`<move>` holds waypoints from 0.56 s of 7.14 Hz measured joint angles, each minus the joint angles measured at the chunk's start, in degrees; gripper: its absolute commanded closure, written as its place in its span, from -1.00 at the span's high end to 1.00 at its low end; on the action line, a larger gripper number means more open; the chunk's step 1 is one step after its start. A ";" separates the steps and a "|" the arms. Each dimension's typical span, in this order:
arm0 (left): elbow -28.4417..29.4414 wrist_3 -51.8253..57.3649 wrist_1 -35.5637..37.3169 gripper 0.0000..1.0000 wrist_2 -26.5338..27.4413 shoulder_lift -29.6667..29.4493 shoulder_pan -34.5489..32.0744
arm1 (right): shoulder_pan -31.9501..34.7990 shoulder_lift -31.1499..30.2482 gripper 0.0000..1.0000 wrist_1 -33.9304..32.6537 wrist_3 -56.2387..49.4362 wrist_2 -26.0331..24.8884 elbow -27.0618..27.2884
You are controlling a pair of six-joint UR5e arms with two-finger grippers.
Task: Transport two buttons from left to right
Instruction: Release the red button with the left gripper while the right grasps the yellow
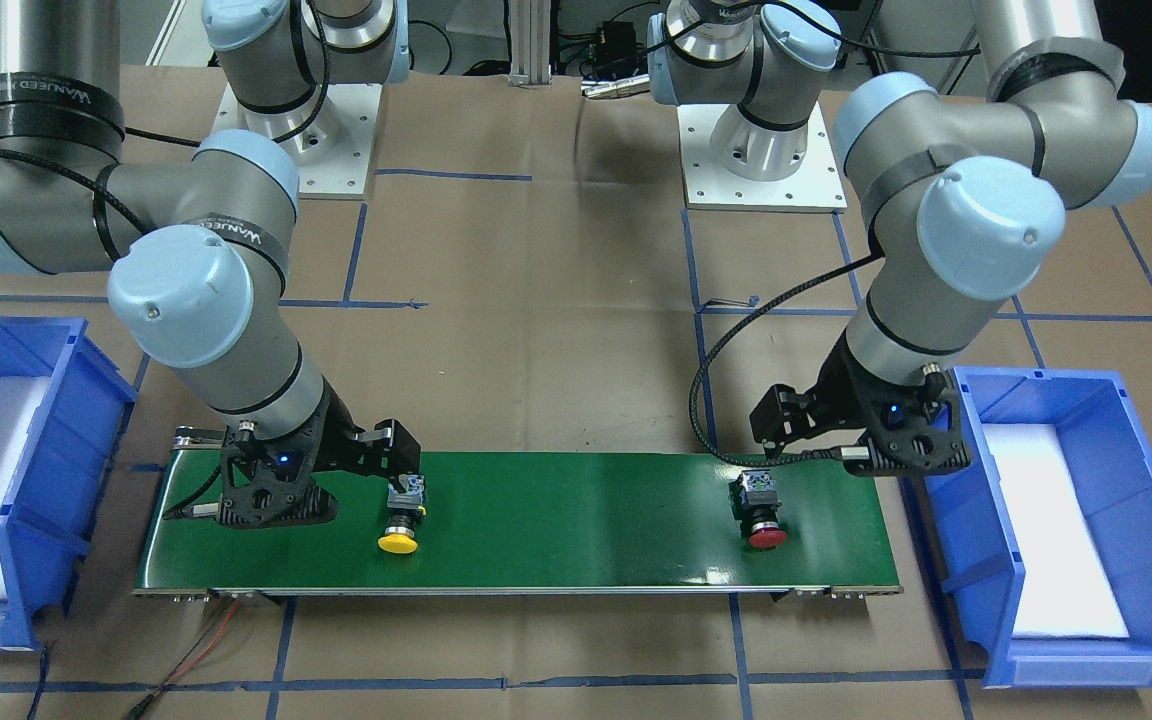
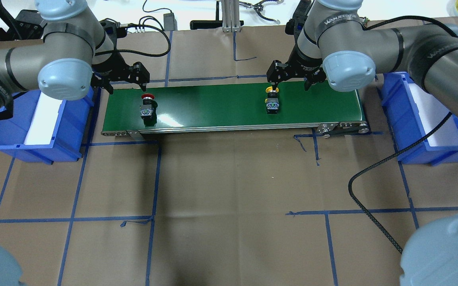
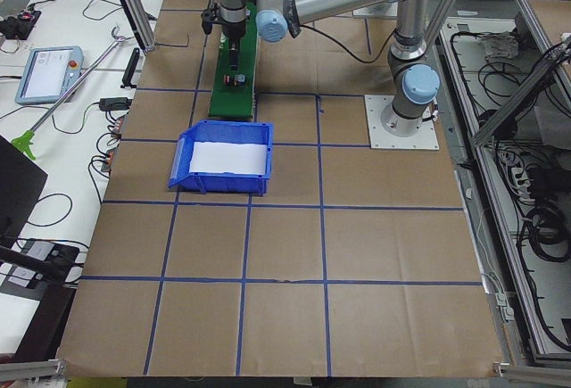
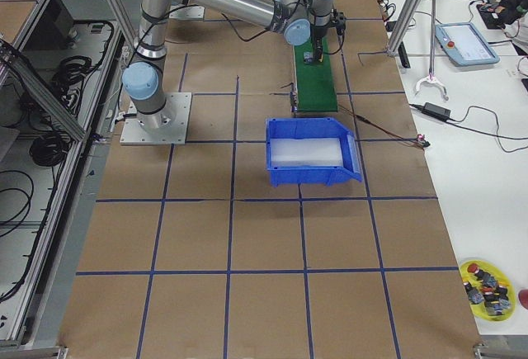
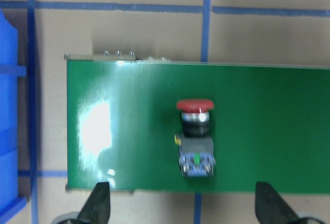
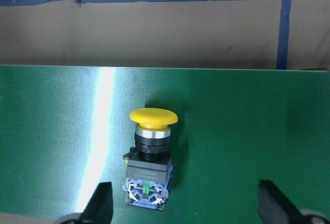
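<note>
The red button point(image 2: 148, 106) lies on its side at the left end of the green belt point(image 2: 213, 103). It also shows in the left wrist view point(image 5: 196, 136) and in the front view point(image 1: 764, 510). My left gripper point(image 2: 125, 81) hangs open and empty just above and behind it, with its fingertips point(image 5: 99, 203) wide apart. The yellow button point(image 2: 272, 102) lies on its side toward the belt's right end, and also shows in the right wrist view point(image 6: 149, 157) and in the front view point(image 1: 401, 520). My right gripper point(image 2: 292, 79) hangs open and empty over it.
A blue bin point(image 2: 38, 123) with a white liner stands off the belt's left end, and another blue bin point(image 2: 424, 119) stands off its right end. Brown paper with blue tape lines covers the table. A black cable point(image 2: 372, 198) loops across the near right.
</note>
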 measured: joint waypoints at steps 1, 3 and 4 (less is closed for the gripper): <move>0.82 0.07 -4.71 1.00 -0.02 2.67 -0.35 | -0.19 1.05 0.99 -0.07 -0.03 -0.09 -0.20; 0.05 0.11 -8.83 1.00 0.01 7.45 -0.78 | -0.62 2.60 0.99 -0.60 -0.08 -0.34 -0.38; -0.48 0.11 -9.43 1.00 0.02 8.70 -0.78 | -0.72 3.29 0.99 -1.53 -0.12 -0.59 -0.22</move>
